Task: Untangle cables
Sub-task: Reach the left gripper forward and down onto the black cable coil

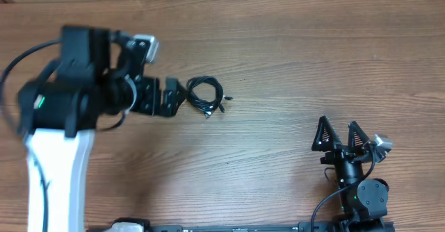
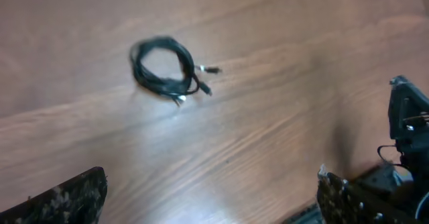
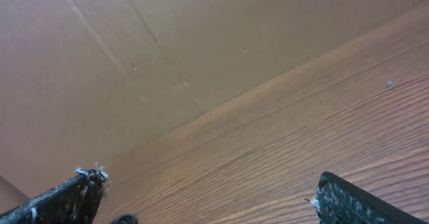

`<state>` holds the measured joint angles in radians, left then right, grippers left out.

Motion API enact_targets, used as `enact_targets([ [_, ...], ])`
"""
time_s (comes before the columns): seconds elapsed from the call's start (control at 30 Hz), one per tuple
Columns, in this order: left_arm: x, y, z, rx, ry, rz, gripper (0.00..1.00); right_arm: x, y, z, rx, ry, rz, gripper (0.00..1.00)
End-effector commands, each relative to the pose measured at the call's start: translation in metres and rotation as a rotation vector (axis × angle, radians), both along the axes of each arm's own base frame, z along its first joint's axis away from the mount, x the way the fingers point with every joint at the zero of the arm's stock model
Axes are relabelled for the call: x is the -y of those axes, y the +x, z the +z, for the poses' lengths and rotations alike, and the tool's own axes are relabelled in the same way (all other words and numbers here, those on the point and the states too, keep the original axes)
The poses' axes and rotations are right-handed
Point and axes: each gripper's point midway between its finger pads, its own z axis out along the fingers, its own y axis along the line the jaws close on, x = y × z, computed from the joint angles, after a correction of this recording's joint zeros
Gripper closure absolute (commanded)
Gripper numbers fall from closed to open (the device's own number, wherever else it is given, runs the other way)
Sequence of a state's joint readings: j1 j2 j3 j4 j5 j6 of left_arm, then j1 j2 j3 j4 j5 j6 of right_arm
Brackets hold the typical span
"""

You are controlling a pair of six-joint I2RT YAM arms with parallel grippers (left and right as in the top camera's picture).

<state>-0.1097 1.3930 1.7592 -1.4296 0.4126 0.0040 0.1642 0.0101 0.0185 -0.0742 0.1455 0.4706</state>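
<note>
Near base, right side: right gripper (image 1: pixel 338 123) spread wide, empty, over bare wood-grain table (image 1: pixel 278 58). Further out, left: left gripper (image 1: pixel 176 98) also released, holding nothing, pointed at the cables (image 1: pixel 205 95) and well above them, not touching. Cables bunched in one small black loop, flat on the wood, silver plug ends (image 2: pixel 213 69) poking out on the side away from the left gripper. Beyond the table's far edge: plain tan wall panel (image 3: pixel 167 36) with faint seams.

the brown wood-grain worktop (image 1: pixel 278 58) looks smooth with a soft sheen; the thin black rubbery cables (image 1: pixel 205 94) look matt.
</note>
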Motion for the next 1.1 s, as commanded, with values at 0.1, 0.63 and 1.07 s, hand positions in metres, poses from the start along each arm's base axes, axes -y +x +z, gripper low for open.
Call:
enact_targets([
  [0.1, 0.013, 0.032, -0.046, -0.177, -0.028, -0.037, 0.08, 0.0, 0.0, -0.002, 0.002, -0.008, -0.001, 0.0],
  [0.63, 0.022, 0.109, -0.151, -0.445, -0.087, 0.197, 0.72, 0.0, 0.0, -0.002, 0.002, -0.008, -0.001, 0.0],
  [1.07, 0.027, 0.118, -0.214, -0.603, -0.088, 0.239, 0.17, 0.0, 0.0, -0.002, 0.002, -0.008, -0.001, 0.0],
])
